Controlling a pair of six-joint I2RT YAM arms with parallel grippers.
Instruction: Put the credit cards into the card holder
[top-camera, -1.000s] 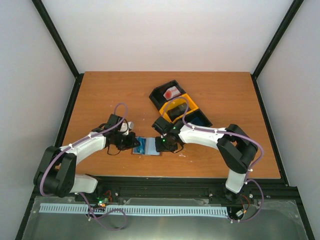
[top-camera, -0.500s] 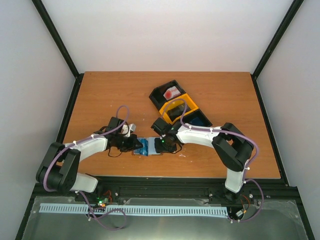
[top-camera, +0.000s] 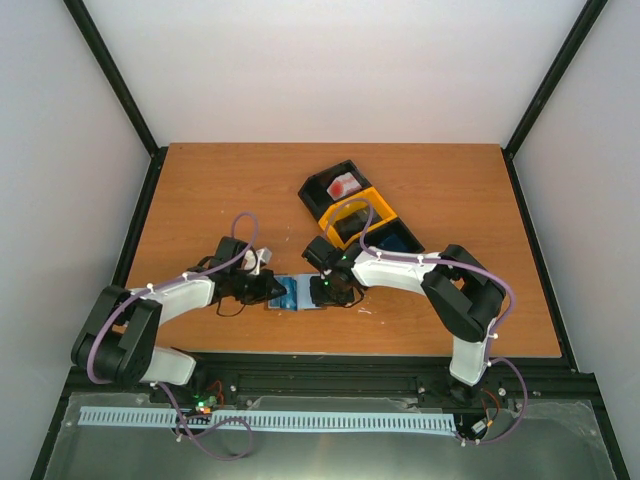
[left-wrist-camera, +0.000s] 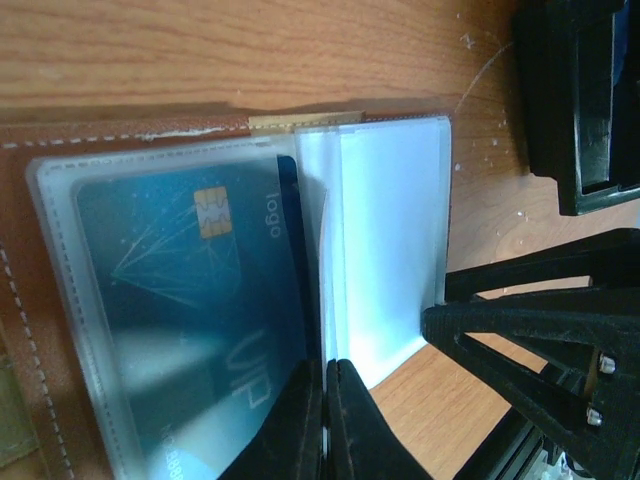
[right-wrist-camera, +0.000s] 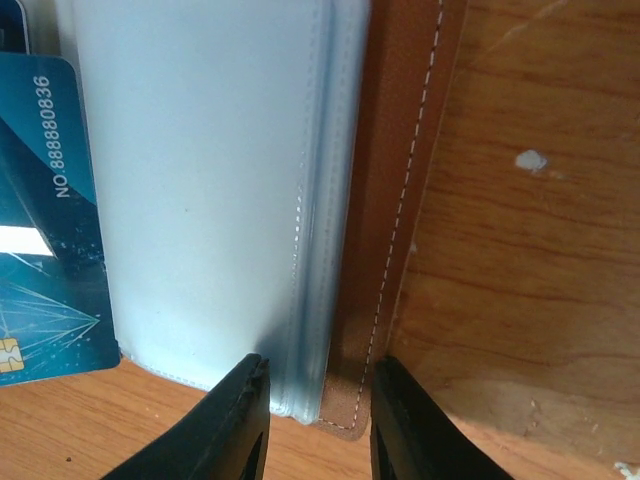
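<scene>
The brown card holder (top-camera: 297, 293) lies open on the table between my two grippers, its pale clear sleeves (left-wrist-camera: 390, 220) facing up. A blue card (left-wrist-camera: 190, 280) with a chip and "VIP" lies mostly inside the left sleeve. It also shows in the right wrist view (right-wrist-camera: 50, 250). My left gripper (top-camera: 272, 290) is shut (left-wrist-camera: 327, 385) at the card's inner edge, with a thin pale sleeve leaf pinched between its tips. My right gripper (top-camera: 322, 293) is open (right-wrist-camera: 320, 370). Its jaws stand either side of the holder's right edge, over the sleeve stack (right-wrist-camera: 200, 180) and brown cover (right-wrist-camera: 400, 200).
A black-and-yellow three-compartment tray (top-camera: 375, 205) stands just behind the right gripper. It holds a red-and-white item (top-camera: 343, 185), something dark in the yellow part and something blue at the right. The right gripper's black fingers (left-wrist-camera: 520, 320) show close by in the left wrist view.
My left gripper has stayed at the holder's left half. The right gripper has lowered slightly at the holder's right edge. The holder has stayed put.
</scene>
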